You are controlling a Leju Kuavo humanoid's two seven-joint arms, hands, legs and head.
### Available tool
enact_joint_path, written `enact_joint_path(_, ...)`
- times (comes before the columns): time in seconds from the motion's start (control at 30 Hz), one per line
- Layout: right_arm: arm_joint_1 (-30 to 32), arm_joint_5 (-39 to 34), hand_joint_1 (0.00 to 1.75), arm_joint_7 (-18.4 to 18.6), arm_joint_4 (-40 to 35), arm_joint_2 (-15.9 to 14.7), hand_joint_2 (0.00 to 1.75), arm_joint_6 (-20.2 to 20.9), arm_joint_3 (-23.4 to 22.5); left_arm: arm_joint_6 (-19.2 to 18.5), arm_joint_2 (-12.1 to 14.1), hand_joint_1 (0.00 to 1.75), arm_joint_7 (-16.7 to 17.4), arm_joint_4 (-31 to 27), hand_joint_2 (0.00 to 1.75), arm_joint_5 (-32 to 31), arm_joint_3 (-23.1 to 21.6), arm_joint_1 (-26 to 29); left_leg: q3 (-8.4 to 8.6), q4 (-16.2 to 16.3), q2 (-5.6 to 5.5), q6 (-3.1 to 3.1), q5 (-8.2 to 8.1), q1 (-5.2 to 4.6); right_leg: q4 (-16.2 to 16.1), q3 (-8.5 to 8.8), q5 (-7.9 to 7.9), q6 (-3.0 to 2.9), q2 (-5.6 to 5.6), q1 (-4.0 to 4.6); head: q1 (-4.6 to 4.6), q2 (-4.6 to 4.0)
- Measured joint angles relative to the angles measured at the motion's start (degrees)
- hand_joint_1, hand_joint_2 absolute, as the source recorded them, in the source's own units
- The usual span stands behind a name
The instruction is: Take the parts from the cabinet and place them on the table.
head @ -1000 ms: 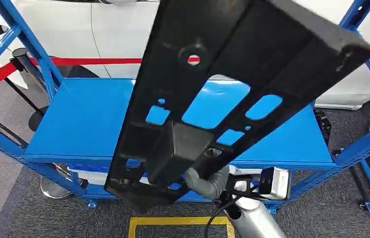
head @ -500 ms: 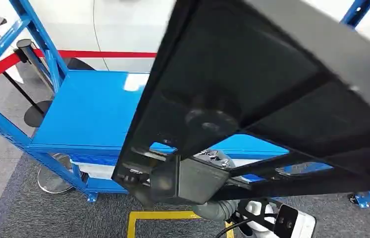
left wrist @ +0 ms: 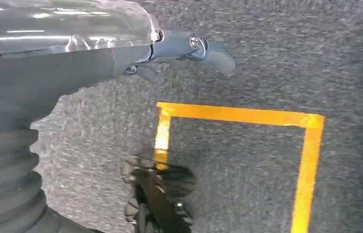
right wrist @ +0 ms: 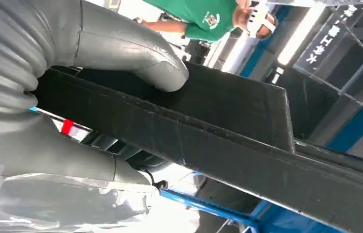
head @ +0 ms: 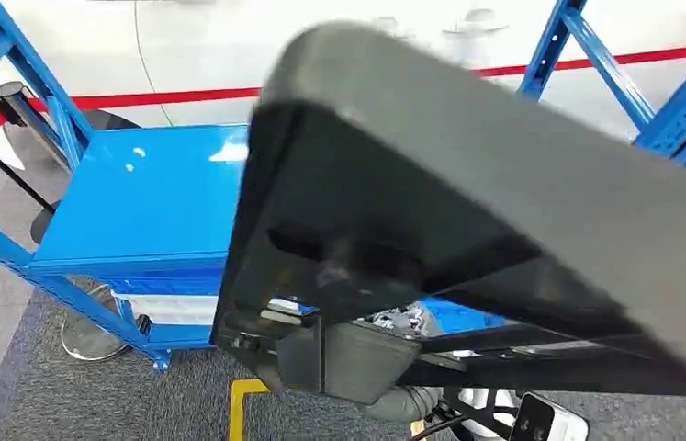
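A large black plastic part [head: 467,239] with ribs and cut-outs is raised close in front of the head camera, blurred, and hides much of the blue cabinet shelf [head: 137,202]. My right hand [head: 403,401] grips its lower end from below. In the right wrist view the thick grey thumb [right wrist: 135,53] presses on the flat face of the black part [right wrist: 247,145], and the rest of my right hand [right wrist: 48,121] wraps its edge. My left hand [left wrist: 189,46] hangs over the grey carpet, fingers stretched out, holding nothing.
Blue cabinet uprights [head: 17,64] stand at the left and at the right [head: 587,46]. Behind the shelf runs a red barrier tape [head: 183,95]. A yellow floor outline [left wrist: 247,116] lies on the carpet. A person in a green shirt [right wrist: 203,17] stands beyond the part.
The black part has swung up and closer to the head camera, covering more of the shelf. The whole picture has shifted, so the camera moved too. My right hand keeps its grip.
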Motion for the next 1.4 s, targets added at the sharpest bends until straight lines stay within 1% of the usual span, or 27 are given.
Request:
enact_joint_path(0.07, 0.04, 0.3, 1.73, 0.0, 0.0, -0.39, 1.75, -0.2, 0.24, 0.3, 0.0, 0.0, 1.06, 0.0, 1.75, 0.0, -0.02, -0.04, 6.14, -8.02, -0.34, 0.69, 3.49, -0.11, 0.37, -1.33, 0.87, 0.2, 0.81, 0.17, 0.0, 0.0)
enact_joint_path(0.1, 0.1, 0.54, 1.73, 0.0, -0.17, -0.52, 1.75, -0.41, 0.24, 0.72, 0.13, 0.0, 1.96, 0.0, 1.75, 0.02, -0.04, -0.12, 10.06, -13.53, -1.73, 1.34, 3.7, -0.34, 0.66, -1.8, 1.26, 0.37, 1.13, 0.14, 0.0, 0.0)
enact_joint_path(0.13, 0.25, 0.81, 1.73, -0.02, -0.46, -0.65, 1.75, -0.72, 0.26, 1.05, 0.2, 0.0, 2.88, 0.0, 1.75, 0.02, -0.13, -0.17, 12.57, -17.61, -2.82, 1.85, 1.89, -0.4, 0.85, -2.33, 1.58, 0.73, 1.34, 0.39, 0.02, 0.0)
enact_joint_path(0.17, 0.41, 1.05, 1.73, 0.02, -0.52, -0.76, 1.75, -1.01, 0.26, 1.29, 0.2, 0.0, 3.65, 0.0, 1.75, 0.02, -0.22, -0.1, 12.12, -17.39, -2.65, 1.55, 2.48, -0.54, 0.68, -2.26, 2.02, 1.16, 1.55, 0.06, 0.09, 0.0)
enact_joint_path(0.27, 1.16, 2.21, 1.73, -0.02, -1.4, -1.42, 1.75, -1.77, 0.26, 1.9, 0.31, 0.0, 5.77, 0.0, 1.75, 0.02, -0.81, -0.03, 11.55, -18.37, -2.11, 2.65, 3.65, -0.91, 0.12, -2.37, 3.46, 2.54, 2.27, -0.2, -0.09, 0.0)
enact_joint_path(0.3, 1.44, 2.6, 1.73, -0.02, -1.6, -1.92, 1.75, -2.06, 0.26, 2.03, 0.24, 0.0, 6.38, 0.0, 1.75, 0.02, -1.03, -0.11, 11.46, -19.01, -1.32, 2.98, 4.68, -0.42, 0.71, -2.65, 2.34, 2.72, 1.57, -0.34, -0.07, 0.0)
enact_joint_path(0.33, 1.49, 2.75, 1.73, -0.02, -1.81, -2.31, 1.75, -2.16, 0.26, 2.07, 0.26, 0.0, 6.73, 0.02, 1.75, 0.02, -1.2, -0.06, 11.03, -19.23, -1.28, 3.56, 5.31, -0.42, 2.53, -3.38, -0.65, 3.07, 0.48, -0.37, 0.15, -0.02)
enact_joint_path(0.4, 1.77, 2.86, 1.73, -0.02, -1.92, -2.99, 1.75, -2.32, 0.26, 2.14, 0.28, 0.0, 7.39, 0.07, 1.75, 0.02, -1.38, 0.22, 9.49, -19.13, -0.73, 3.68, 6.4, -0.44, 10.44, -5.77, -7.39, 3.7, -0.36, -0.67, 0.15, 0.0)
enact_joint_path(0.43, 2.1, 2.91, 1.73, -0.02, -1.95, -3.32, 1.75, -2.32, 0.28, 2.23, 0.31, 0.0, 7.74, 0.13, 1.75, 0.04, -1.4, 0.32, 8.66, -19.05, -0.45, 3.63, 6.97, -0.45, 14.58, -6.71, -9.28, 4.02, -0.43, -0.83, 0.15, -0.02)
enact_joint_path(0.47, 2.33, 2.86, 1.73, -0.02, -2.06, -3.72, 1.75, -2.21, 0.31, 2.45, 0.31, 0.0, 8.04, 0.15, 1.75, 0.09, -1.46, 0.37, 7.77, -18.92, -0.22, 3.53, 7.55, -0.45, 17.2, -6.92, -9.17, 4.29, -0.5, -0.98, 0.15, -0.02)
enact_joint_path(0.5, 2.41, 2.71, 1.73, -0.02, -2.1, -4.09, 1.75, -1.86, 0.37, 2.73, 0.33, 0.0, 8.33, 0.18, 1.75, 0.09, -1.49, 0.38, 6.87, -18.7, 0.0, 3.38, 8.05, -0.44, 17.32, -5.96, -7.49, 4.46, -0.61, -1.1, 0.15, 0.0)
enact_joint_path(0.57, 2.37, 2.6, 1.73, -0.02, -2.23, -4.52, 1.75, -1.55, 0.57, 3.13, 0.33, 0.0, 8.63, 0.24, 1.75, 0.13, -1.6, 0.35, 5.21, -18.1, 0.23, 3.03, 8.83, -0.42, 11.4, -0.82, -3.43, 4.4, -0.77, -1.28, 0.15, 0.0)
enact_joint_path(0.6, 2.27, 2.53, 1.73, -0.02, -2.23, -4.59, 1.75, -1.29, 0.68, 3.19, 0.33, 0.0, 8.7, 0.24, 1.75, 0.18, -1.66, 0.32, 4.68, -17.81, 0.23, 2.76, 9.18, -0.42, 6.48, 2.94, -3.02, 4.16, -0.86, -1.29, 0.15, 0.0)
enact_joint_path(0.63, 2.09, 2.49, 1.73, -0.02, -2.32, -4.65, 1.75, -1.05, 0.74, 3.23, 0.33, 0.0, 8.76, 0.24, 1.75, 0.18, -1.73, 0.32, 4.29, -17.46, 0.23, 2.45, 9.48, -0.55, 1.29, 6.68, -5.21, 3.7, -0.97, -1.15, 0.13, 0.0)
enact_joint_path(0.67, 1.94, 2.42, 1.73, -0.07, -2.38, -4.74, 1.75, -0.87, 0.83, 3.23, 0.33, 0.0, 8.74, 0.24, 1.75, 0.2, -1.75, 0.29, 4.19, -17.26, 0.25, 2.14, 9.79, -0.64, -0.79, 7.76, -5.81, 3.07, -0.88, -0.79, -0.04, -0.02)
enact_joint_path(0.77, 1.56, 2.18, 1.73, -0.04, -2.4, -4.9, 1.75, -0.57, 1.2, 3.21, 0.37, 0.0, 8.61, 0.35, 1.75, 0.2, -1.81, 0.3, 4.08, -17.74, 0.19, 0.93, 11.22, -0.59, -0.71, 6.76, -4.79, 1.85, -0.9, -0.48, 0.43, -0.02)
enact_joint_path(0.8, 1.44, 2.16, 1.73, -0.02, -2.38, -4.92, 1.75, -0.5, 1.25, 3.17, 0.48, 0.0, 8.5, 0.39, 1.75, 0.2, -1.84, 0.38, 3.59, -17.33, 0.08, 0.66, 10.78, -0.26, -1.24, 6.3, -3.87, 1.16, -1.2, -1.01, 0.39, 0.0)
enact_joint_path(0.9, 1.19, 2.12, 1.73, -0.02, -2.38, -4.92, 1.75, -0.35, 1.29, 3.04, 0.5, 0.0, 8.15, 0.39, 1.75, 0.2, -1.92, 0.49, 0.43, -7.8, -0.13, 0.35, 0.86, -0.2, -1.12, 3.86, -1.98, 0.22, -1.26, -0.79, 0.2, 0.0)
enact_joint_path(0.93, 1.19, 2.19, 1.73, -0.02, -2.38, -4.92, 1.75, -0.35, 1.29, 3.04, 0.52, 0.0, 8.04, 0.39, 1.75, 0.2, -1.97, 0.47, -0.54, -3.38, -0.13, 0.16, -1.43, -0.2, -1.01, 2.93, -1.33, 0.23, -1.27, -0.71, 0.17, 0.0)
enact_joint_path(0.97, 1.2, 2.32, 1.73, 0.0, -2.38, -4.92, 1.75, -0.35, 1.29, 2.86, 0.52, 0.0, 7.98, 0.39, 1.75, 0.2, -2.03, 0.48, -0.85, -0.38, -0.13, 0.04, -1.87, -0.2, -0.83, 2.0, -0.75, 0.28, -1.27, -0.68, 0.2, 0.0)
enact_joint_path(1.03, 1.23, 2.64, 1.73, 0.0, -2.38, -4.96, 1.75, -0.57, 1.31, 2.69, 0.52, 0.0, 7.65, 0.39, 1.75, 0.2, -2.32, 0.47, 1.71, -1.37, -0.12, 0.01, 1.59, -0.17, -0.26, 0.09, 0.3, 0.55, -1.26, -0.68, 0.18, 0.0)
enact_joint_path(1.1, 1.23, 2.93, 1.73, -0.02, -2.38, -4.96, 1.75, -0.94, 1.31, 2.47, 0.59, 0.0, 7.54, 0.39, 1.75, 0.2, -2.45, 0.35, 8.41, -10.36, -0.15, 0.18, 4.64, -0.06, 0.58, -1.57, 1.06, 0.97, -1.22, -0.73, 0.17, 0.0)
enact_joint_path(1.17, 1.25, 2.99, 1.73, 0.0, -2.6, -4.98, 1.75, -1.14, 1.31, 2.27, 0.63, 0.0, 7.47, 0.39, 1.75, 0.17, -2.67, 0.08, 12.76, -17.93, -0.6, 0.73, 1.77, -0.5, 1.42, -2.48, 1.59, 1.67, -1.19, -0.5, 0.22, 0.0)
enact_joint_path(1.23, 1.32, 3.3, 1.73, -0.04, -2.75, -5.0, 1.75, -1.4, 1.31, 2.05, 0.61, 0.0, 7.43, 0.39, 1.75, 0.17, -2.8, 0.19, 11.93, -17.27, -0.69, 1.25, 2.22, -0.65, 1.19, -2.43, 2.53, 2.34, -1.21, -0.52, 0.11, 0.0)
enact_joint_path(1.3, 1.63, 3.65, 1.73, -0.02, -2.8, -5.14, 1.75, -1.97, 1.33, 2.01, 0.57, 0.0, 7.43, 0.39, 1.75, 0.15, -2.86, 0.19, 11.22, -17.71, -0.31, 2.42, 3.42, -0.19, 1.18, -2.73, 2.95, 3.1, -1.0, -0.57, 0.15, 0.0)
enact_joint_path(1.33, 1.82, 3.74, 1.73, -0.02, -2.89, -5.18, 1.75, -2.1, 1.31, 2.01, 0.55, 0.0, 7.45, 0.39, 1.75, 0.15, -2.93, 0.03, 10.65, -17.69, -0.05, 2.88, 4.0, -0.26, 2.39, -3.43, 0.72, 3.33, -0.96, -0.8, 0.24, 0.0)
enact_joint_path(1.4, 2.04, 3.87, 1.73, -0.02, -3.12, -5.4, 1.75, -2.29, 1.31, 2.01, 0.55, 0.0, 7.45, 0.39, 1.75, 0.15, -3.17, 0.0, 9.25, -17.65, 0.08, 3.45, 5.22, -0.35, 9.32, -5.77, -6.39, 3.69, -0.97, -0.87, 0.31, -0.02)
